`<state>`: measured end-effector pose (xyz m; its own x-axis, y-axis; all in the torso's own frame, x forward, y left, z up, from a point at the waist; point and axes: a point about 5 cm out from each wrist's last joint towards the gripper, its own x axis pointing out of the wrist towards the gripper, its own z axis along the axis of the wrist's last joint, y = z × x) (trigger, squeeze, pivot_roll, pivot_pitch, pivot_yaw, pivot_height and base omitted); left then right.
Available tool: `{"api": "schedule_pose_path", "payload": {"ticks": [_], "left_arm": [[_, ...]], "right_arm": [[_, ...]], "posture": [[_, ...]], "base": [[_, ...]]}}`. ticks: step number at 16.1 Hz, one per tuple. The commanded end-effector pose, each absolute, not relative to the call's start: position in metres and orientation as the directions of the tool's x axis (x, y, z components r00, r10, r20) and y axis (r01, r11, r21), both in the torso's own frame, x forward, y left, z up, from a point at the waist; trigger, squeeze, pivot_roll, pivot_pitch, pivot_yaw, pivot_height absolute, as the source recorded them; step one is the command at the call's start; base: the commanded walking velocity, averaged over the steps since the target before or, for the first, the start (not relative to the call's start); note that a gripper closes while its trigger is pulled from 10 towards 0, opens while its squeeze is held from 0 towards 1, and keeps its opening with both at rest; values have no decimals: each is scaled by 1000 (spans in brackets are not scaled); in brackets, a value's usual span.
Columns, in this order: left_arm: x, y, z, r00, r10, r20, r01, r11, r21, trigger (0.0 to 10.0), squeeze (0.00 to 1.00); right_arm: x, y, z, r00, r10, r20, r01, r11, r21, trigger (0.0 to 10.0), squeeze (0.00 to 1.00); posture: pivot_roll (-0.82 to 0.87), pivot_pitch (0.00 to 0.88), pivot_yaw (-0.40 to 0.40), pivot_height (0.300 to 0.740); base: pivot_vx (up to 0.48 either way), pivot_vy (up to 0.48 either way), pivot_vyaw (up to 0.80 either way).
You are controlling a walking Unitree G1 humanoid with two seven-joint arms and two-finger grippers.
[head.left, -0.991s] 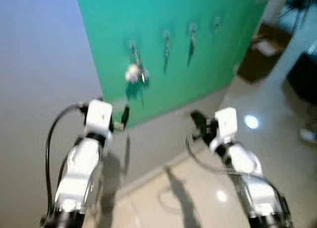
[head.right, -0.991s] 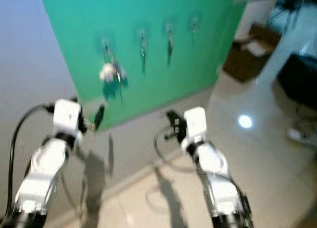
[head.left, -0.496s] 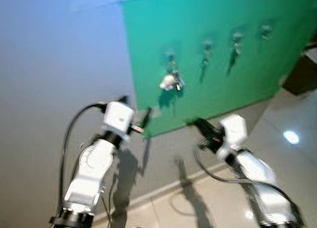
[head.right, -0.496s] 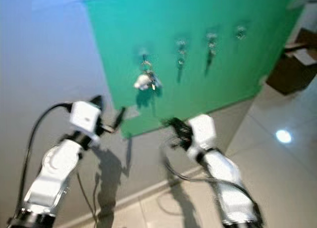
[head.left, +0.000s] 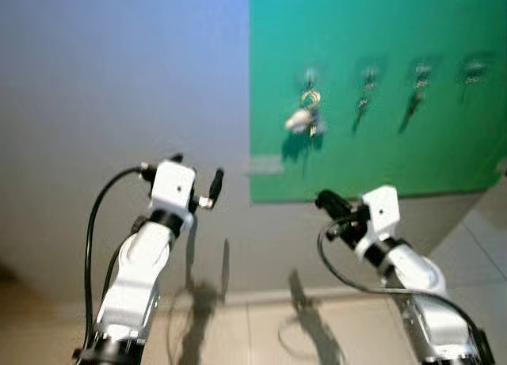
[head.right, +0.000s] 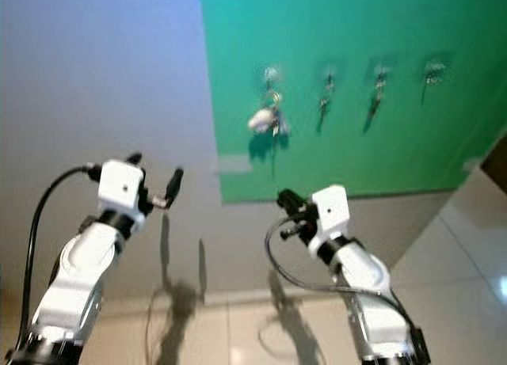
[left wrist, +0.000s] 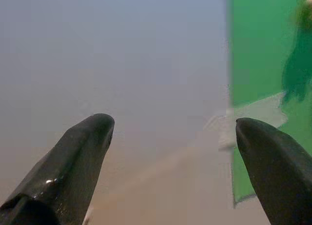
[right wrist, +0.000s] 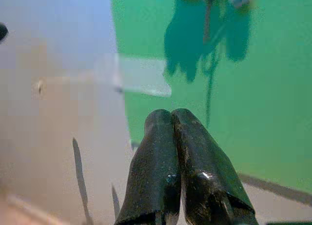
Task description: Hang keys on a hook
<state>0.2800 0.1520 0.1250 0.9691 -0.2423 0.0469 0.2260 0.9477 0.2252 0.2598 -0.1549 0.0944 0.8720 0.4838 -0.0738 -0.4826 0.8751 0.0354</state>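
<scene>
A bunch of keys (head.left: 303,116) with a white fob hangs on the leftmost hook of a green board (head.left: 444,143) on the wall. Three more hooks (head.left: 367,70) run in a row to its right, the first two each with something small and dark hanging, the last one bare. My left gripper (head.left: 196,169) is raised in front of the grey wall, left of and below the board; its fingers (left wrist: 83,152) stand wide open with nothing between them. My right gripper (head.left: 325,200) points at the board's lower edge below the keys, its fingers (right wrist: 168,152) shut with nothing in them.
A strip of white tape (head.left: 265,165) sits on the board's left edge. The grey wall (head.left: 119,80) spreads to the left. Pale floor tiles (head.left: 261,333) meet the wall at a low skirting below the arms.
The camera has swung, so the board now sits further right and squarer in the picture. The keys stay on the hook. Both arms stay raised, left open and right shut.
</scene>
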Motion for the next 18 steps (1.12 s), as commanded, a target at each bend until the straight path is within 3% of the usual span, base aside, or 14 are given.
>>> {"api": "schedule_pose_path", "payload": {"ticks": [1, 4, 8, 18], "left_arm": [[280, 157, 125, 975, -219, 43, 203, 951, 235, 10000, 0], [281, 158, 126, 978, -202, 51, 185, 953, 239, 10000, 0], [283, 160, 127, 979, -199, 52, 180, 951, 250, 10000, 0], [283, 162, 129, 976, -210, 51, 188, 941, 282, 10000, 0]], "right_arm": [[264, -147, 103, 855, 516, -42, -516, 856, 19, 10000, 0], [269, -145, 109, 868, 497, -13, -496, 868, 16, 10000, 0], [272, -142, 109, 870, 493, -3, -493, 870, 18, 10000, 0], [272, -144, 113, 903, 428, 47, -430, 900, 68, 10000, 0]], "posture": [[-69, 0, 13, 740], [-63, 0, 11, 740], [-56, 0, 18, 740], [-43, 0, 29, 740]], "base": [[0, -480, 0], [0, -480, 0], [0, -480, 800], [0, -479, 0]]}}
